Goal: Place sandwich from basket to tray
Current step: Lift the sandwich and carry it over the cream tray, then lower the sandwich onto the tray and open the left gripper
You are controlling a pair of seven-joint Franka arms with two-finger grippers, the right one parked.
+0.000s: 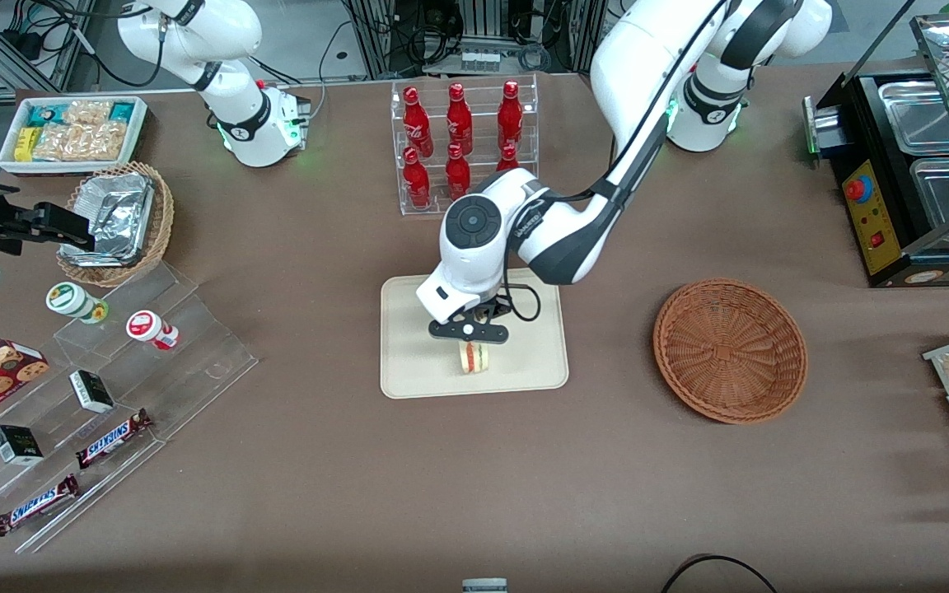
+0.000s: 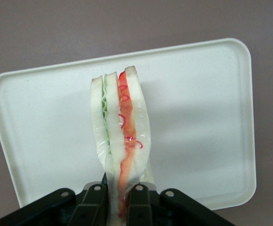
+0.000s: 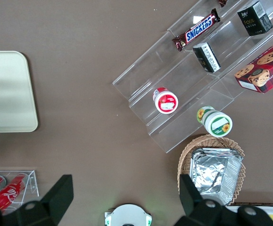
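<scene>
1. Front view: the tray lies at frame centre on the brown surface, nearest the camera of the task items. Above it the claw grips the sandwich. The empty basket sits toward the working arm's end.
2. Wrist view: claw fingers pinch the sandwich over the tray.

- The gripper hangs over the tray; in the front view its fingers show below the arm's wrist, but the wrist view's edge cuts them off.
- The fingers cover the sandwich's held end.
- Whether the sandwich touches the tray cannot be told.
- The tray's 9 o'clock end is cut off in the right wrist view.
</scene>
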